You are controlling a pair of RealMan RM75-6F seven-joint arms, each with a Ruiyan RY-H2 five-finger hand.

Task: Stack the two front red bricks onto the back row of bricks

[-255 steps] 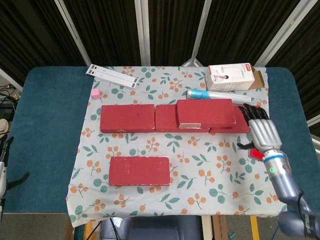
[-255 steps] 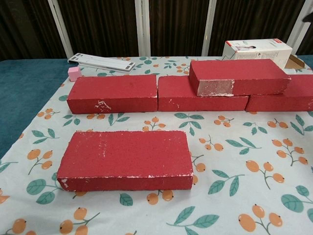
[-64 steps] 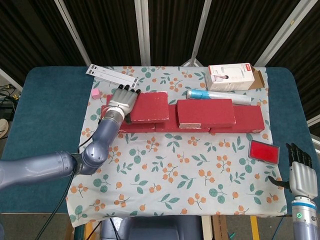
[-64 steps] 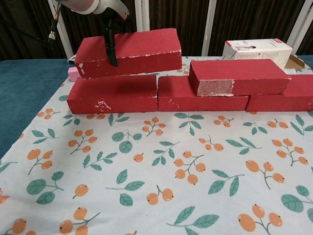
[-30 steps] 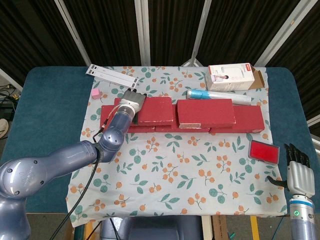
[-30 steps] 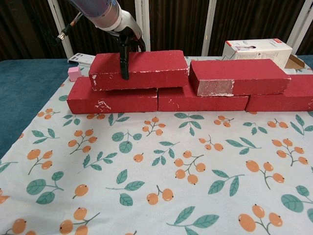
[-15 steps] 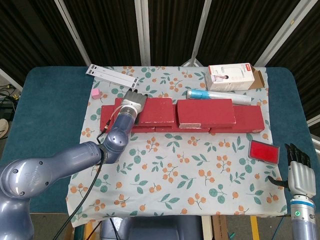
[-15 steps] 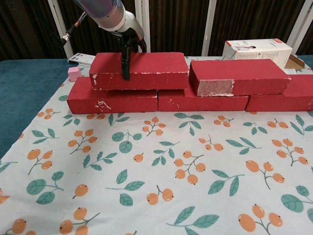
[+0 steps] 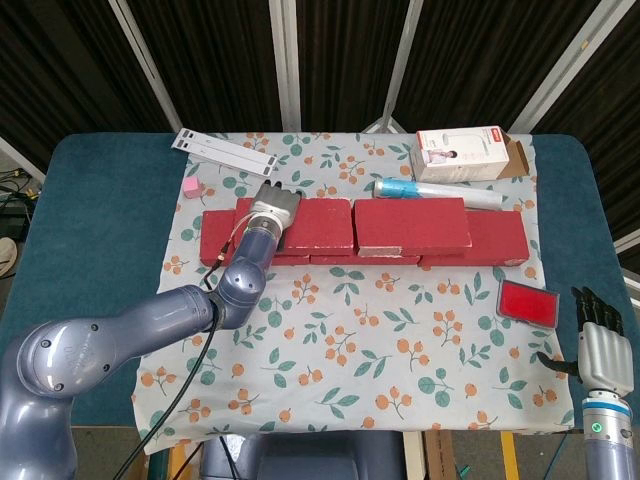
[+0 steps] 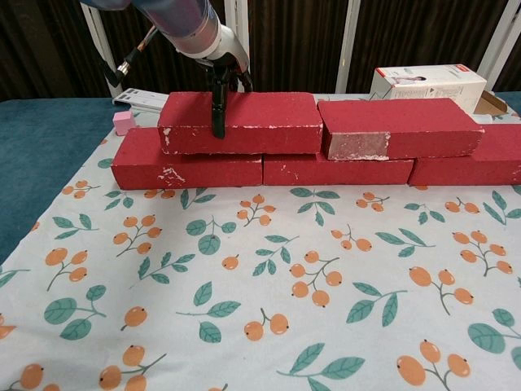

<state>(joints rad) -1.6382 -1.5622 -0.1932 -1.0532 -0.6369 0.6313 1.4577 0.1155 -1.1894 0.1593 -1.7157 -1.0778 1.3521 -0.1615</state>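
Here the left robot hand (image 10: 221, 69) grips the upper left red brick (image 10: 244, 122), a dark finger lying down its front face, and the brick is held slightly above the back row of bricks (image 10: 269, 169), just beside the upper right red brick (image 10: 399, 128). The right robot hand (image 9: 598, 345) hangs empty, fingers apart, near the table (image 9: 90, 200) edge, beside a flat red case (image 9: 527, 301).
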